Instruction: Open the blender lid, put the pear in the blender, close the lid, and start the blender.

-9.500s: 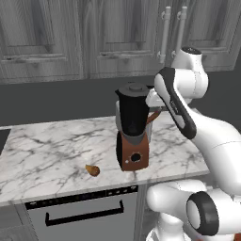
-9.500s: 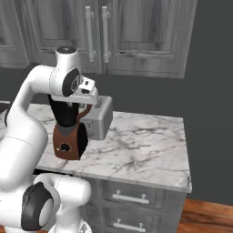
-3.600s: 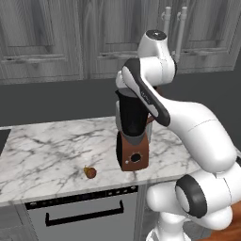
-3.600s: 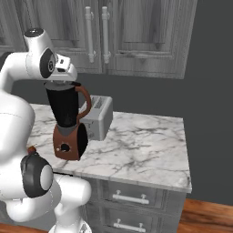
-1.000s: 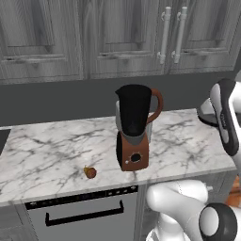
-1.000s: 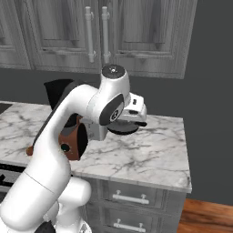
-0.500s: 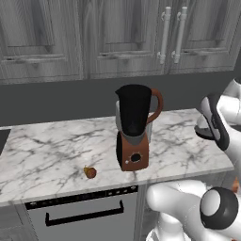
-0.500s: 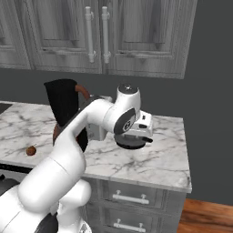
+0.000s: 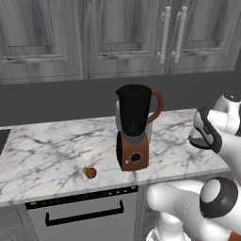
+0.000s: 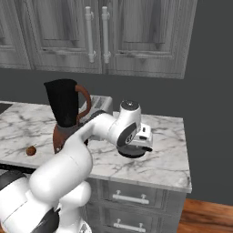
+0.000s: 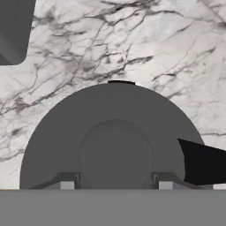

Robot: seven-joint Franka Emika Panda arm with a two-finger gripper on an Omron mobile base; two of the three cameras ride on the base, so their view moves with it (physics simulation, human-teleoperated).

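Since half a second ago the arm has dropped lower at the right end of the tabletop (image 9: 42,155), and the blender lid (image 11: 112,145) it carries is now still a few centimetres above the marble.

Going left to right in the left base view: the pear (image 9: 90,172) lies lower left of centre near the tabletop's front edge, untouched. Just right of it, mid-frame, stands the blender (image 9: 135,127) with its jar open at the top. Far right of the frame is the gripper (image 9: 201,140), pinched shut on the blender lid by its central knob. In the hand view the two finger tips sit on either side of that knob at the bottom of the frame, with the small tab poking out at the lid's top edge.

What I'd worry about from here:

- The right base view puts the lid in the middle of the frame, fairly close to the front edge of the tabletop. If the jaws let go while the disc is tilted, it could skid or roll off.
- The lid isn't actually down yet, so letting go means it drops and bounces.
- The toaster (image 10: 101,105) sits behind the arm's path back toward the pear, so a low swing could clip it or the blender handle.
- The pear is small and round-ish, so a sloppy pinch could squirt it off the edge.
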